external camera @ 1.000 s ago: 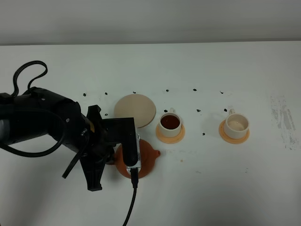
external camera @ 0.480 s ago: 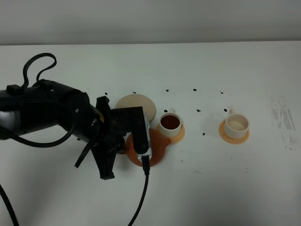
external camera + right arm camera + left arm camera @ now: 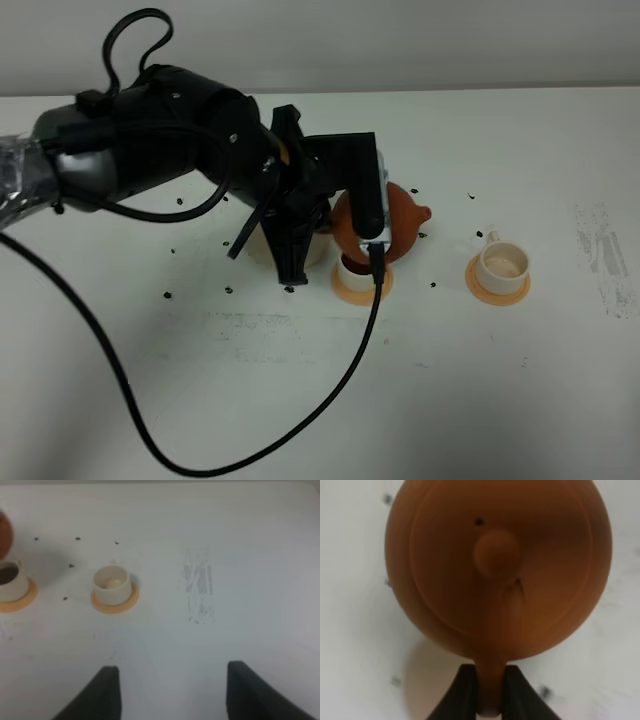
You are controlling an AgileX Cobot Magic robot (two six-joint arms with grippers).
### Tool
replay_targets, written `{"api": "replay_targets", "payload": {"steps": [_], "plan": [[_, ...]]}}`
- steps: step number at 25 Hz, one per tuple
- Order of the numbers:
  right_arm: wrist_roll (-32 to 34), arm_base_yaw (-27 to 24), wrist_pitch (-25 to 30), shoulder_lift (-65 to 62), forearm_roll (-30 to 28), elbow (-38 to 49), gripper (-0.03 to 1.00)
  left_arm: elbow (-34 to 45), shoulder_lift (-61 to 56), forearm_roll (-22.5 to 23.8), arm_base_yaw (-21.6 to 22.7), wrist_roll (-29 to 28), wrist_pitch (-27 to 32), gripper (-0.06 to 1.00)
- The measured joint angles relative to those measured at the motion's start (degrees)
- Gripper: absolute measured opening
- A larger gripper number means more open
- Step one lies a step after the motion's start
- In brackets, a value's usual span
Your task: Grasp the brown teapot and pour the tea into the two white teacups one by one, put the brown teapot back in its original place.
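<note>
- The left gripper [image 3: 489, 690] has its fingers clamped on the straight handle of the brown teapot [image 3: 397, 214].
- The beige saucer [image 3: 316, 252] is mostly hidden behind the left arm.
- The teapot is held off the table [image 3: 300, 400], over the left teacup [image 3: 11, 582], with its spout pointing right.
- The left teacup holds dark tea and sits on an orange coaster [image 3: 360, 289].
- The right teacup [image 3: 502, 262] stands on its own coaster [image 3: 497, 287], pale inside.
- The right gripper [image 3: 170, 690] hovers with its fingers apart, near side.
</note>
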Motion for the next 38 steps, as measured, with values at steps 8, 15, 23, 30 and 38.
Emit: {"api": "replay_targets", "payload": {"steps": [8, 15, 23, 30, 38], "plan": [[0.0, 0.0, 0.0, 0.0, 0.0, 0.0, 0.49, -17.32, 11.93, 4.98, -1.08, 2.03, 1.32, 0.12], [0.0, 0.0, 0.0, 0.0, 0.0, 0.0, 0.49, -22.09, 17.14, 5.19, -2.95, 8.76, 0.48, 0.12], [0.0, 0.0, 0.0, 0.0, 0.0, 0.0, 0.49, -22.3, 18.63, 10.69, -4.8, 10.62, -1.33, 0.12], [0.0, 0.0, 0.0, 0.0, 0.0, 0.0, 0.49, -22.3, 19.15, 16.21, -6.41, 10.49, -1.39, 0.12], [0.0, 0.0, 0.0, 0.0, 0.0, 0.0, 0.49, -22.36, 19.4, 22.47, -7.82, 10.32, -2.63, 0.12]]}}
